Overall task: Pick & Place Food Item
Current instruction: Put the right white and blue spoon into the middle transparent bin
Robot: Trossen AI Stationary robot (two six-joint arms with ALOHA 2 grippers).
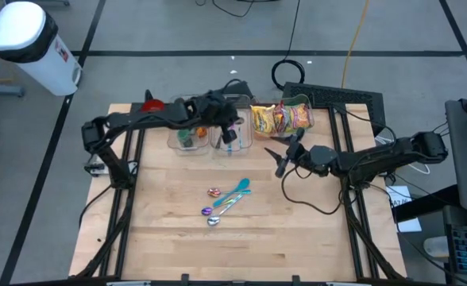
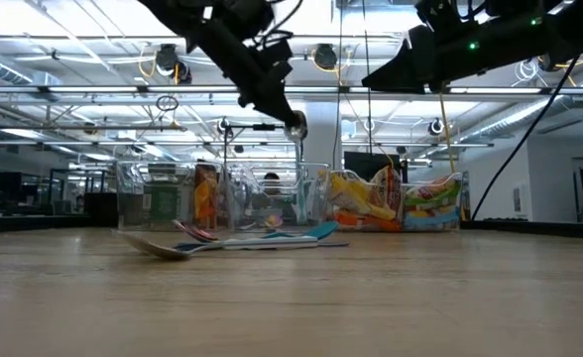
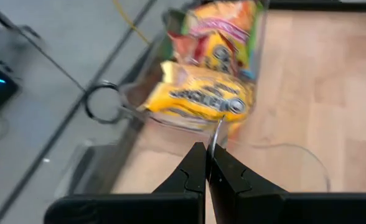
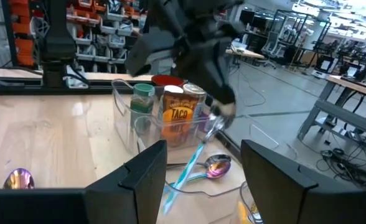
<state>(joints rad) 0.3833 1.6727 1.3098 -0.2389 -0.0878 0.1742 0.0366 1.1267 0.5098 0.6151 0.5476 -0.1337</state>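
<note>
Yellow and orange snack bags [image 1: 281,117] stand in a clear bin at the table's far edge. Left of it, a clear container [image 1: 187,140] holds a taco can [image 4: 175,117] and a green-lidded jar [image 4: 142,98]. My left gripper [image 1: 232,125] hovers over a second clear container [image 1: 235,141], shut on a spoon [image 2: 294,126]. My right gripper [image 1: 283,161] is open and level above the table in front of the snack bin, with nothing between its fingers [image 4: 147,180]. My left gripper pinches the spoon between its two shut fingers. A thin silver edge [image 3: 215,135] sticks out past the fingertips, and its round silver bowl [image 4: 219,117] shows just beyond them. The fingers slant down toward the table's right. A teal handle [image 4: 189,163] slants down from the bowl; I cannot tell whether its lower end rests on anything.
Three spoons [image 1: 227,200] lie together mid-table, one with a teal handle. An iridescent spoon bowl [image 4: 217,167] shows low beside the containers. A cable [image 1: 313,208] trails from the right arm over the table. Bare wood lies toward the near edge.
</note>
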